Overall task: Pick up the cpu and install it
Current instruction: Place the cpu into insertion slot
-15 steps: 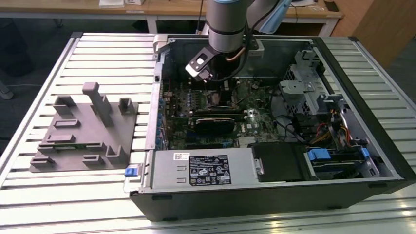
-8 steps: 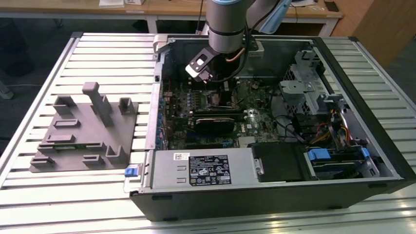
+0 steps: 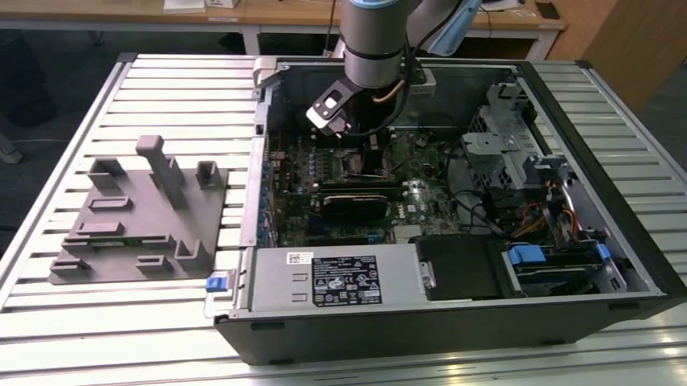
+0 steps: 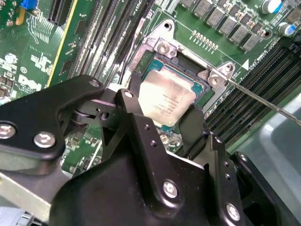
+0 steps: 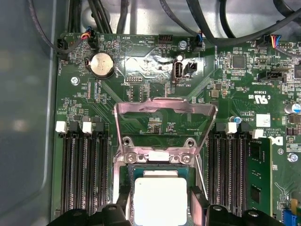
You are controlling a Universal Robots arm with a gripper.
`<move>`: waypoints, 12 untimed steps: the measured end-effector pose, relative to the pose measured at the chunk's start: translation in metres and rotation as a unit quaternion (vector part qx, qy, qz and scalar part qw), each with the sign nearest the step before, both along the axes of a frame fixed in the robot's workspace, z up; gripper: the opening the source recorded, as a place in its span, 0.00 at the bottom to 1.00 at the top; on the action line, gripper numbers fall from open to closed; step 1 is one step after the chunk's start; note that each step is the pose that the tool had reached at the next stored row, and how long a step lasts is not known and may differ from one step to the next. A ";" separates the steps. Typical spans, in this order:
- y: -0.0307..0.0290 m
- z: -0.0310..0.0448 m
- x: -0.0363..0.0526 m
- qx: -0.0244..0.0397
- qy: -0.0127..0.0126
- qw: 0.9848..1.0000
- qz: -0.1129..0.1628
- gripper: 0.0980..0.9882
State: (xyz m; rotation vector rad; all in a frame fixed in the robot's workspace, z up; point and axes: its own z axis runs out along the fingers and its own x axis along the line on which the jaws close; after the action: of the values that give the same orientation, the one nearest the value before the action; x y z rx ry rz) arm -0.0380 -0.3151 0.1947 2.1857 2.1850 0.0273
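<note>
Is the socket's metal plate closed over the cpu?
No. In the first wrist view the metal plate stands flipped open, leaving the pale top of the cpu uncovered.

One cpu (image 5: pixel 161 200) counted, one gripper (image 4: pixel 162 113) with two fingers (image 4: pixel 134 113), one robot arm (image 3: pixel 376 40), one computer case (image 3: pixel 429 330), one motherboard (image 5: pixel 141 66), one grey fixture (image 3: pixel 129 233) placed at the exterior view's left, one coin battery (image 5: pixel 102 65), one raised socket frame (image 5: pixel 164 106).

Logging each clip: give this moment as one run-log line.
tool: open over cpu | cpu: at socket | retention frame: raised
</note>
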 end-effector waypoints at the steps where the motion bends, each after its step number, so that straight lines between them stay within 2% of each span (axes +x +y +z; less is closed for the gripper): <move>1: 0.0000 0.0000 0.0000 0.000 0.000 1.000 0.000 0.57; 12: 0.0018 -0.0002 0.0000 0.005 0.000 1.000 0.000 0.57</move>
State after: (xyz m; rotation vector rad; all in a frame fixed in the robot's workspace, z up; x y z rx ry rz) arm -0.0380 -0.3133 0.1945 2.1917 2.1899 0.0393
